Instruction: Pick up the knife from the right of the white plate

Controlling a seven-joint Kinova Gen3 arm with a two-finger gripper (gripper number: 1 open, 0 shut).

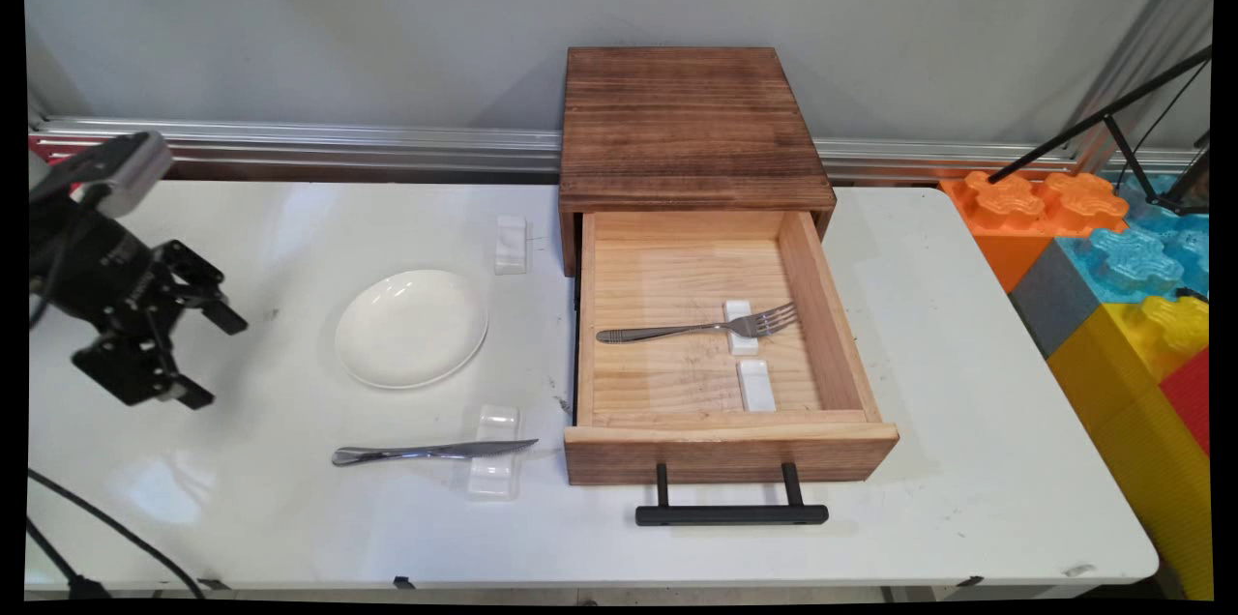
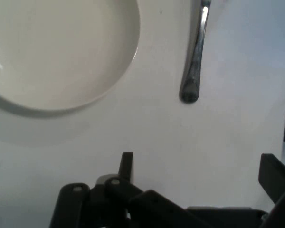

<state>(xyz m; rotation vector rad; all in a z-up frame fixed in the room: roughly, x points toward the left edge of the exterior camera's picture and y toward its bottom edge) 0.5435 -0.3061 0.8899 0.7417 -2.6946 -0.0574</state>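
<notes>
My black gripper (image 1: 218, 356) hangs open over the table's left side, holding nothing. A white plate (image 1: 411, 327) lies just to its right; in the hand view the plate (image 2: 57, 52) fills the upper left. A metal knife (image 1: 430, 451) rests on a white rest (image 1: 494, 465) near the table's front, and its handle (image 2: 195, 61) shows at the top of the hand view. The wooden drawer (image 1: 725, 446) stands pulled out, with a fork (image 1: 696, 329) lying across a white rest (image 1: 743, 327) inside. In the hand view my gripper (image 2: 199, 171) stands wide over bare table.
A second white rest (image 1: 756, 385) lies in the drawer, and another (image 1: 511, 243) stands on the table beside the wooden cabinet (image 1: 689, 127). The drawer's black handle (image 1: 731, 512) juts toward the front edge. Coloured foam blocks (image 1: 1112, 248) stand at the right.
</notes>
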